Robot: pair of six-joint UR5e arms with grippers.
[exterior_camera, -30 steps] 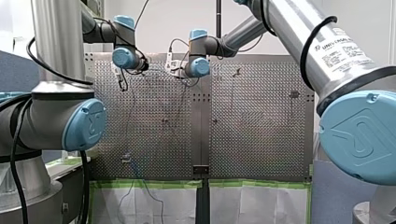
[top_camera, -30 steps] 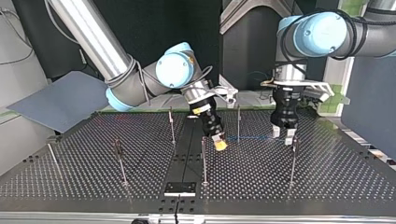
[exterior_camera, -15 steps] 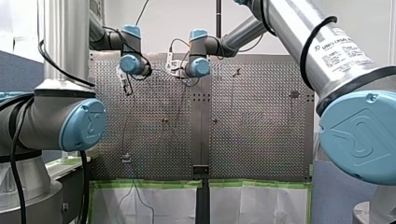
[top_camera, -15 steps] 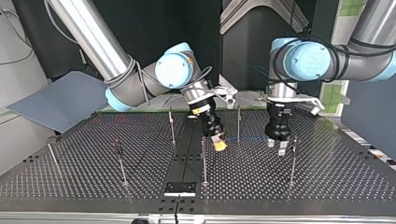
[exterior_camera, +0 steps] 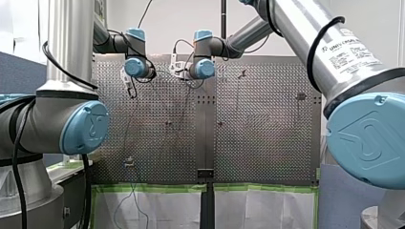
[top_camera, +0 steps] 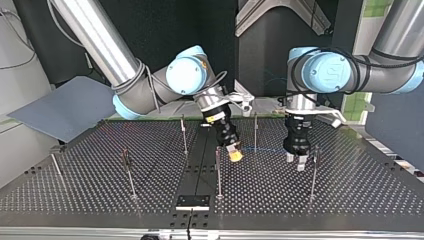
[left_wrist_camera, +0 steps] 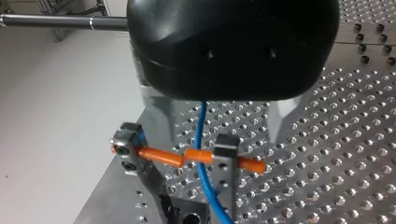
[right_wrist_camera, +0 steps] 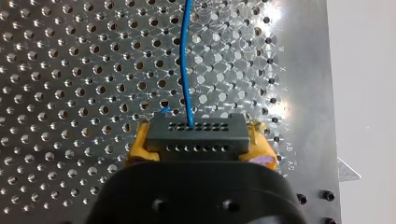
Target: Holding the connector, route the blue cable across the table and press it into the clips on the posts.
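The right gripper (right_wrist_camera: pixel 198 140) pinched the connector (right_wrist_camera: pixel 196 128) between its yellow pads (right_wrist_camera: pixel 138 148), anchoring the blue cable (right_wrist_camera: pixel 185 70) low over the table (right_wrist_camera: pixel 70 70). The left gripper (left_wrist_camera: pixel 180 154) stood spread, the cable running loose between its fingers (left_wrist_camera: pixel 227 149), apparently to guide it toward the nearby post (top_camera: pixel 313 177).

Two arms, left arm (top_camera: pixel 400 30) and right arm (top_camera: pixel 95 35); two grippers, left gripper (top_camera: pixel 297 162) and right gripper (top_camera: pixel 234 154); one blue cable (right_wrist_camera: pixel 185 70); one connector (right_wrist_camera: pixel 196 136); six thin posts (top_camera: pixel 218 172) in the top view; one perforated table (top_camera: pixel 350 200).
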